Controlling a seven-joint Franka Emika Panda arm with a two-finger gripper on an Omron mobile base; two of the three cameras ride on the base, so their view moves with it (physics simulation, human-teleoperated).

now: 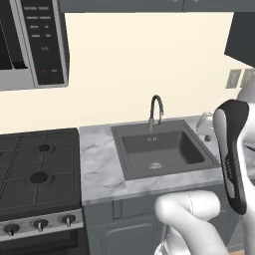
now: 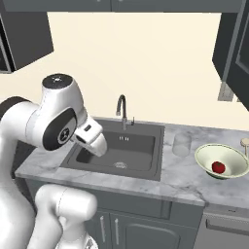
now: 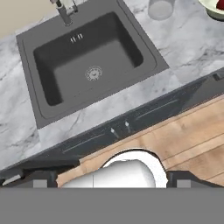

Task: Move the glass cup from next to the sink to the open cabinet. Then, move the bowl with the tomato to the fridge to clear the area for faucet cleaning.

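**Jaws spread, nothing held — cup and bowl on the counter right of the sink**

Jaws (image 3: pixel 112 181) wide apart and empty; the hand view looks down over the counter's front edge, with the two finger tips (image 3: pixel 38 179) at the bottom corners of that view.

Glass cup (image 2: pixel 182 144) stands upright on the marble counter (image 2: pixel 185 182), just beside the sink's (image 2: pixel 116 151) right rim and apart from it. In the hand view it sits at the top edge (image 3: pixel 160 8), partly cut off.

Bowl (image 2: pixel 228 158) is further right on the same counter, near the cup, not touching it. Tomato (image 2: pixel 218 167) lies inside the bowl, near its centre.

Faucet (image 2: pixel 122 111) rises at the sink's back rim, spout curving over the basin. Basin looks dry, with only the drain showing.

Open cabinet (image 2: pixel 232 48) hangs at the upper right above the bowl — its door (image 2: pixel 241 73) is swung toward the camera.

Left base view — stove (image 1: pixel 37 174) sits left of the sink, microwave (image 1: pixel 32 42) above it. The arm's forearm (image 1: pixel 233 154) covers the counter right of the sink there, so I cannot tell the cup apart in that view.
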